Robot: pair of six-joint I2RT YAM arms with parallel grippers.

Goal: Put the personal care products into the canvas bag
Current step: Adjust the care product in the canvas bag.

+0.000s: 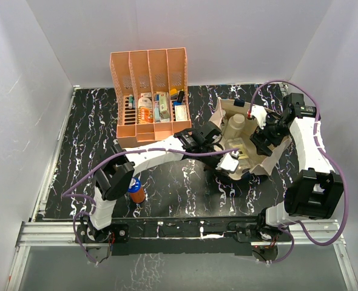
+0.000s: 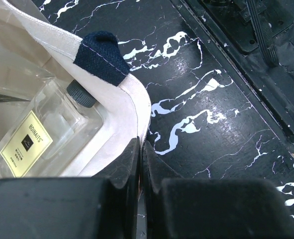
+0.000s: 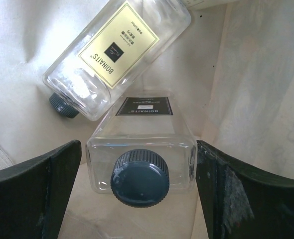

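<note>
The cream canvas bag (image 1: 222,111) lies open at the table's middle right. My left gripper (image 2: 139,148) is shut on its rim (image 2: 131,102), just below the navy strap (image 2: 101,56). Inside the bag, my right gripper (image 3: 138,145) is open, its fingers on either side of a clear square dark-capped bottle (image 3: 142,149); the left finger stands apart from it. A second clear bottle (image 3: 118,54) with a grey cap lies just beyond it, also seen as the clear bottle (image 2: 35,137). A white cylinder (image 1: 235,126) stands in the bag. An orange-brown blue-capped bottle (image 1: 136,191) stands by the left arm.
An orange four-slot file rack (image 1: 150,73) holding several small items stands at the back, left of the bag. White walls close in the table on three sides. The arms' bases and a metal rail (image 1: 167,230) run along the near edge.
</note>
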